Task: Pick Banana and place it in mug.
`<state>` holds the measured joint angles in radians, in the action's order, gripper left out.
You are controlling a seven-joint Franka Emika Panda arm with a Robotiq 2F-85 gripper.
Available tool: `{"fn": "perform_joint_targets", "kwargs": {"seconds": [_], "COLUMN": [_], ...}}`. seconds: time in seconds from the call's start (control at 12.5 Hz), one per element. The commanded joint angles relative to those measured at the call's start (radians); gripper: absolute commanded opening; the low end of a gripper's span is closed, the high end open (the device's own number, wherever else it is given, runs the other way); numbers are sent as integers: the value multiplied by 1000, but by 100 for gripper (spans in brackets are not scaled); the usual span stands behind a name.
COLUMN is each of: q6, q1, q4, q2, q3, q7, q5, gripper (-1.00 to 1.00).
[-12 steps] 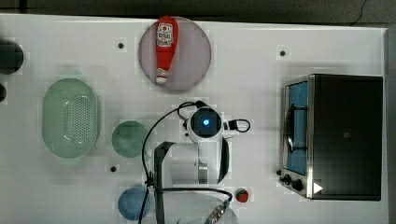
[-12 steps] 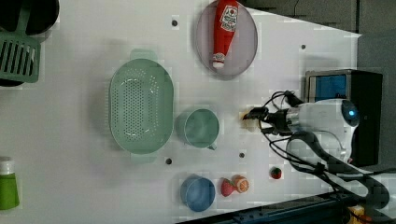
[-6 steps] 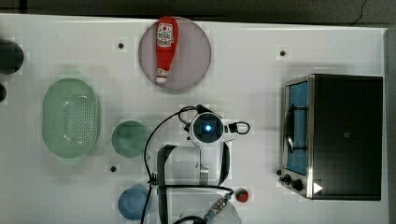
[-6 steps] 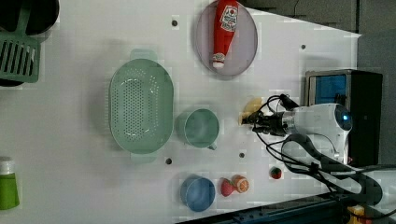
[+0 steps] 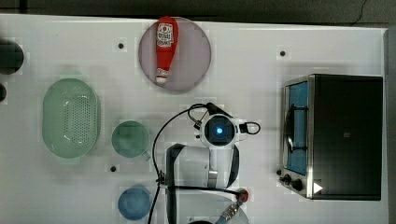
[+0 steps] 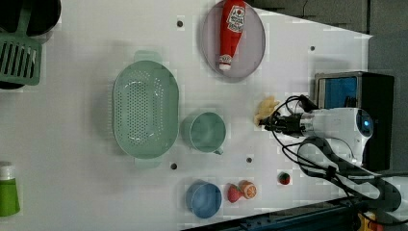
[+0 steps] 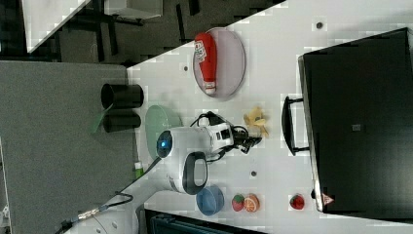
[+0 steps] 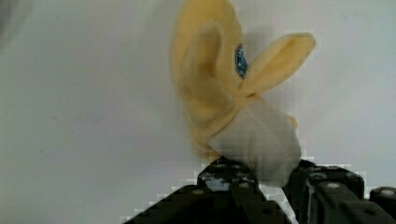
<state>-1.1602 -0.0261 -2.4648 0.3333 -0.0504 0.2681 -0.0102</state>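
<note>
Banana (image 6: 266, 109): one; one mug (image 6: 207, 132); two strawberries.

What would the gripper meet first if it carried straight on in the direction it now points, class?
The banana. In the wrist view it lies directly ahead of the gripper, its pale peeled end already between the fingers. In the left view the gripper sits right at the banana; beyond it, probably the table.
</note>
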Motion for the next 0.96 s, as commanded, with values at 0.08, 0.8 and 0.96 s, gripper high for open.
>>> {"fn": "perform_joint_targets", "kwargs": {"seconds": [0.08, 0.8, 0.96], "q6": [222, 622, 645], "q1": [14, 52, 69], "q4": [24, 127, 127], "q2": [-295, -657, -665], "q3": [10, 139, 216], "q7": [16, -115, -244], "q5": [-8, -2, 6], "gripper": [-43, -43, -43]}}
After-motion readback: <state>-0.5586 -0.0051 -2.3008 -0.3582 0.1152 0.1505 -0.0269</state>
